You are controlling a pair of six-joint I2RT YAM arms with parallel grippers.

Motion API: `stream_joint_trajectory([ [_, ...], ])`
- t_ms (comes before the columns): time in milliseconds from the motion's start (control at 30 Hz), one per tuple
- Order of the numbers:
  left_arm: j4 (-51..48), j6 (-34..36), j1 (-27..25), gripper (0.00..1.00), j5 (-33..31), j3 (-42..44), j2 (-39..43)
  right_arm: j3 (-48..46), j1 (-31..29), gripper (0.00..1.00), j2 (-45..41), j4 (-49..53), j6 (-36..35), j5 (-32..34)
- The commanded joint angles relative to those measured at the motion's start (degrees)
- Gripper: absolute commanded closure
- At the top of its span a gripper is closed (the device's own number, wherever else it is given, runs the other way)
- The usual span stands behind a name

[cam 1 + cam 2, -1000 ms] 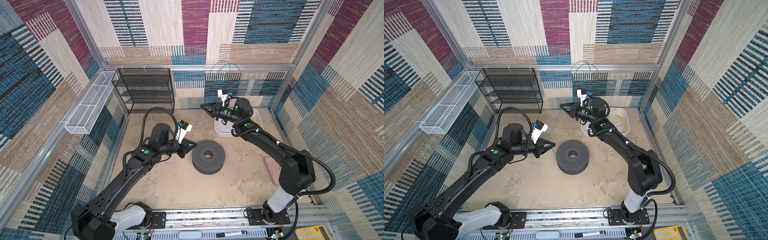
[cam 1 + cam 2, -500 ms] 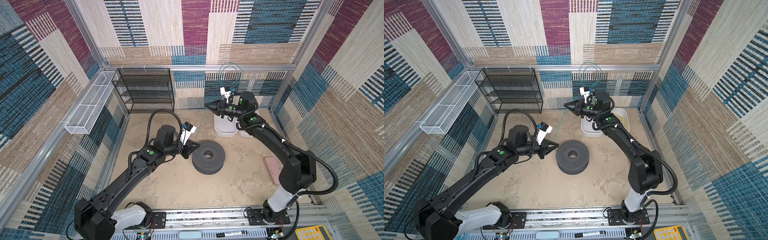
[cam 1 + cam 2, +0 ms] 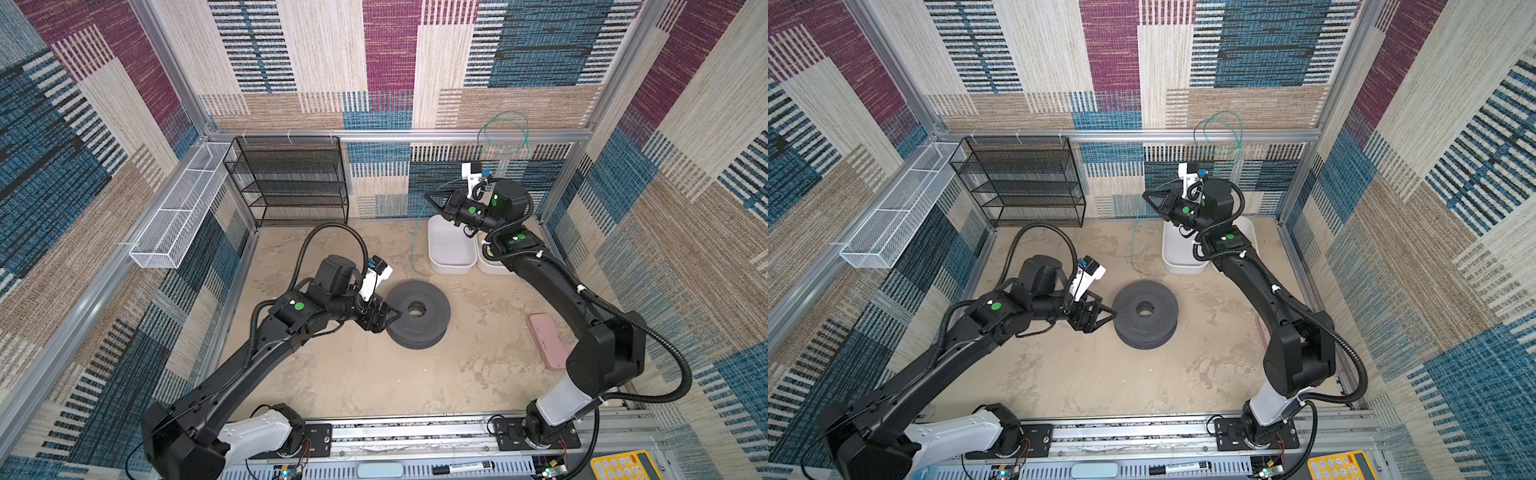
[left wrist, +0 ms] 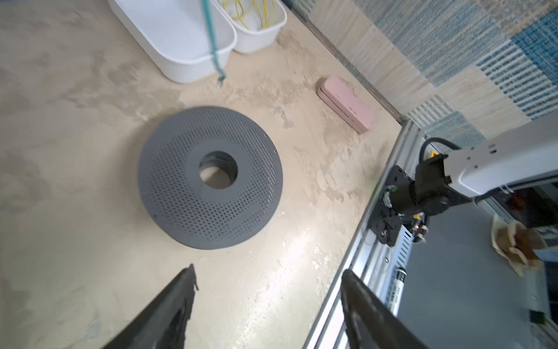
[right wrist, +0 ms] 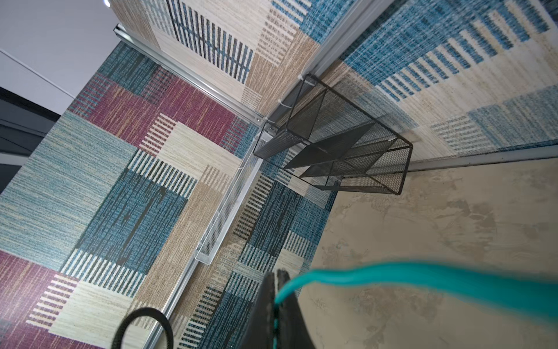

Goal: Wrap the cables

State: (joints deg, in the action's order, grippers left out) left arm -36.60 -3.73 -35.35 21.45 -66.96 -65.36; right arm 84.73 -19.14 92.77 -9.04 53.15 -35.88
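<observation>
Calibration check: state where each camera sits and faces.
Top views: high above the front rail, looking down; left arm, right arm show, left hand by the grey spool.
Left wrist: behind the open left hand, facing spool and white bins; both fingers show.
Right wrist: behind the shut right hand, facing the black mesh shelf; fingertips pinch the teal cable.
Shared: spool, in top and left wrist views.

Teal cable [image 5: 422, 278], grey spool [image 4: 169, 181] (perforated), pink case [image 4: 345, 102]
</observation>
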Motion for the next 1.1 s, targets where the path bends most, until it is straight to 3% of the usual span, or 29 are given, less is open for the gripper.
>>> stream_joint_trajectory([
  [0,-6.61,5.94,0.15,0.21,-9.57,-5.34,2.01,-2.94,-0.66,1.00,-1.64,1.38,-5.20,3.44],
  [100,-6.88,6.48,0.28,0.21,-15.13,-10.30,2.43,-5.67,-2.20,1.00,-3.05,1.61,-6.62,4.60],
  [300,-5.41,4.71,0.55,0.26,-15.26,-19.40,-5.49,-7.70,-7.47,1.00,-4.99,1.47,-8.47,5.87],
  [533,0.67,0.27,1.35,0.31,-7.03,-24.97,-13.89,-11.34,-10.63,1.00,-8.72,-0.06,-7.65,5.70],
  [1067,9.00,-1.37,1.39,0.64,-2.58,-19.79,-17.51,-15.79,-11.79,1.00,-11.04,-3.92,-3.34,3.49],
])
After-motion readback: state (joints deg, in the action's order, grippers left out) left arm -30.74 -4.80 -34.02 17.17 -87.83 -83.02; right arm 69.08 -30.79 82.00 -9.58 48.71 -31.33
